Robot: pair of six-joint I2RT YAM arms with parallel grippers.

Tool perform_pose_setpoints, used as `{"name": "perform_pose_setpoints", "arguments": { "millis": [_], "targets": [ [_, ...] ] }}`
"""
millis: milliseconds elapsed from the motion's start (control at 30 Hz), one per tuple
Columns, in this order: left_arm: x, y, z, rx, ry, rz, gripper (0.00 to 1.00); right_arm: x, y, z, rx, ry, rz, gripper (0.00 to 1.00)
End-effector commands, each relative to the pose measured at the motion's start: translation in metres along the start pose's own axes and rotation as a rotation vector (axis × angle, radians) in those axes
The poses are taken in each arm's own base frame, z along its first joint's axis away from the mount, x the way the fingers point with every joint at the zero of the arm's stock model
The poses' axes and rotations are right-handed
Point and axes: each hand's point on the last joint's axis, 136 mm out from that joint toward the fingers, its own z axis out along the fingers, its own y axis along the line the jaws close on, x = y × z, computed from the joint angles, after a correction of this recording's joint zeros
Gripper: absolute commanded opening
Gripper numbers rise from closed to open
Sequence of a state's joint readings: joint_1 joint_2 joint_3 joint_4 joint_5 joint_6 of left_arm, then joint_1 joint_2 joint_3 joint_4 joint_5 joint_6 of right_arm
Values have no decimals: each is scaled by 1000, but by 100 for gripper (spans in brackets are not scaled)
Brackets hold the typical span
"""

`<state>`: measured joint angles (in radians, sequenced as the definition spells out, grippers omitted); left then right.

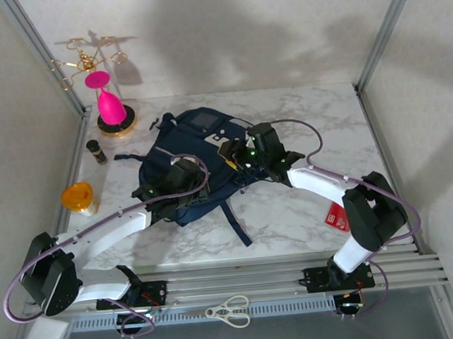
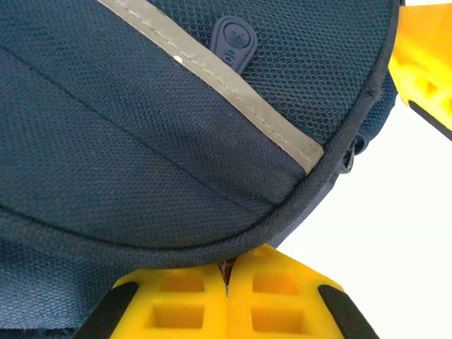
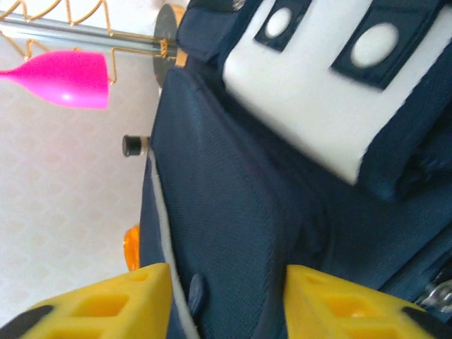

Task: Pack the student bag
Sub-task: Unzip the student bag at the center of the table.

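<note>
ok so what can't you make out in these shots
top view: the left arm and right arm cover the middle of the large navy-blue fabric backpack, hiding whether it is open
left wrist view: the shut left gripper sits at the bag's piped rim, which hides what it pinches, if anything
right wrist view: the small dark bottle is partly hidden behind the bag; the white buckle patch is blurred

**Left clamped, right parted**

I see my left arm (image 1: 106, 230) reaching from the lower left of the overhead view up to centre frame. Its left gripper (image 2: 226, 282) sits at the bottom edge of the wrist view, yellow jaws pressed flat together. My right arm (image 1: 321, 179) bends in from the lower right toward centre, and the right gripper (image 3: 227, 275) has its jaws well apart along the bottom of its frame
</note>
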<state>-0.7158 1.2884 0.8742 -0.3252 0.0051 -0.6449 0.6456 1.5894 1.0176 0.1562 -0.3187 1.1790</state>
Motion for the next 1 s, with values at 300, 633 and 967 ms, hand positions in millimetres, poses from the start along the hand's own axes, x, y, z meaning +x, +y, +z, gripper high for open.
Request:
{"name": "perform_pose_setpoints", "arguments": {
  "millis": [300, 633, 967],
  "targets": [
    [-22, -14, -4, 50, -63, 24, 0, 39, 27, 29, -98, 22, 138, 48],
    [-21, -4, -12, -8, -41, 27, 0, 7, -4, 7, 16, -156, 123, 0],
    [-10, -4, -6, -26, 78, 94, 0, -68, -40, -46, 127, -132, -143, 0]
  ]
}}
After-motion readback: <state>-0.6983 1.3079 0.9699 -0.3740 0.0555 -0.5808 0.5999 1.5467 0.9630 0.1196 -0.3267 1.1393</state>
